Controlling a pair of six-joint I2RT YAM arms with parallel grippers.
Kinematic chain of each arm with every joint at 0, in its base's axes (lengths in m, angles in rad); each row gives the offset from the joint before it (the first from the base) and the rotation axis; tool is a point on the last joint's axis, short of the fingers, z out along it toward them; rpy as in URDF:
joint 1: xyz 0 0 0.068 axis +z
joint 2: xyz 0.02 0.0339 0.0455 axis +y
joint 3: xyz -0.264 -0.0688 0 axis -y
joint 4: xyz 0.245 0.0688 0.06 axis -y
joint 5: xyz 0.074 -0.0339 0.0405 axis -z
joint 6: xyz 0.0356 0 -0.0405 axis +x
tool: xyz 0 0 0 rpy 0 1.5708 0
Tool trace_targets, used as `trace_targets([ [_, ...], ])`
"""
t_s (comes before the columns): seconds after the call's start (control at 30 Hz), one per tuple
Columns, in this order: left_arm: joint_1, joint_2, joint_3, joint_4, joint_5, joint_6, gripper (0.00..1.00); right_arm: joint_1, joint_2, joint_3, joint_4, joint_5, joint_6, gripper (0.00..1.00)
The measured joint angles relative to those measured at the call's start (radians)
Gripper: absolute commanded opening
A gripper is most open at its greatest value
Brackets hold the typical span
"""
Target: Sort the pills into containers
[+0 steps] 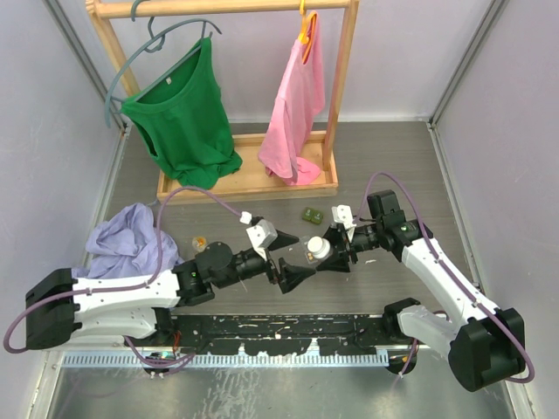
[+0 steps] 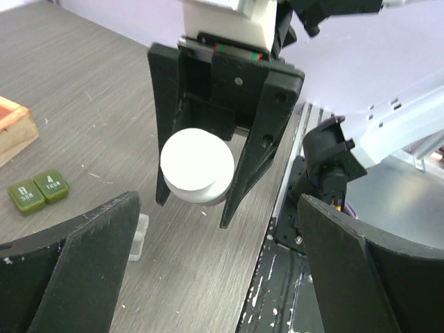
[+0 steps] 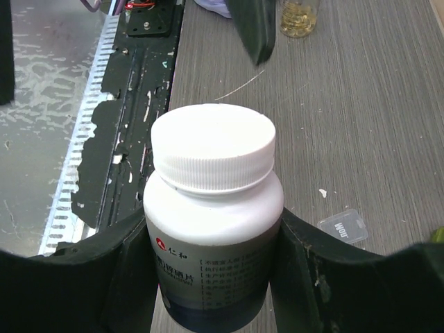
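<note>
My right gripper (image 1: 327, 251) is shut on a white pill bottle (image 3: 211, 201) with its white screw cap on, held upright above the table; the bottle also shows in the top view (image 1: 314, 249) and the left wrist view (image 2: 198, 165). My left gripper (image 1: 291, 257) is open and empty, its fingers spread wide just in front of the bottle's cap. The dark green pill box (image 1: 310, 214) lies on the table beyond the grippers and shows in the left wrist view (image 2: 38, 192). The clear pill box (image 3: 342, 226) lies shut on the table beside the bottle and shows in the left wrist view (image 2: 139, 236).
A small clear vial of yellow pills (image 1: 199, 242) stands to the left, also in the right wrist view (image 3: 298, 17). A crumpled purple cloth (image 1: 127, 240) lies at the left. A wooden rack (image 1: 249, 179) with a green and a pink shirt stands at the back.
</note>
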Motion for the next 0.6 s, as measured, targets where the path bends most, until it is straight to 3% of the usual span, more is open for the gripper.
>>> trace_targets([
  [0.3, 0.000, -0.148, -0.038, -0.008, -0.073, -0.155, 0.98, 0.000, 0.000, 0.000, 0.000, 0.003, -0.001, 0.15],
  [0.6, 0.000, -0.179, -0.053, -0.046, -0.150, -0.335, 0.98, 0.000, 0.000, 0.000, 0.000, 0.013, -0.002, 0.15],
])
